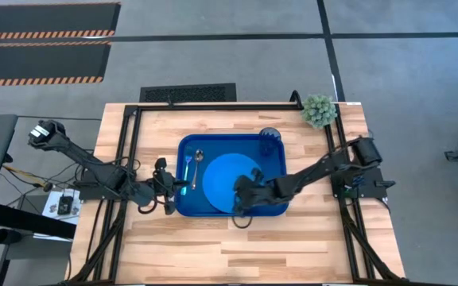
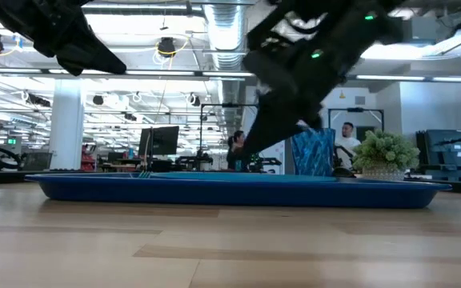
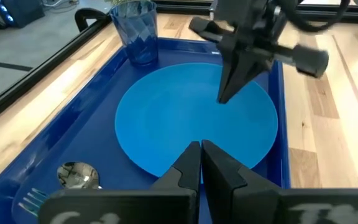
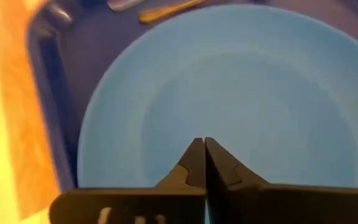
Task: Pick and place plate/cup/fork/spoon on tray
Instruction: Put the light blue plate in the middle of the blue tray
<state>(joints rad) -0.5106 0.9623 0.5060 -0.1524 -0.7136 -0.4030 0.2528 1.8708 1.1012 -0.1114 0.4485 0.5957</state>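
The dark-blue tray lies mid-table. The round bright-blue plate lies flat in it. The cup stands upright in the tray's far right corner. The teal fork and the silver spoon lie side by side along the tray's left side. My right gripper is shut with nothing in it; it slants down over the plate, and its tips look just clear of the surface. My left gripper is shut and empty, raised at the tray's near left rim and pointing across the plate.
A small potted plant stands at the table's far right corner. Black frame rails run along the left, right and far sides. Bare wood lies in front of the tray. People sit in the room behind.
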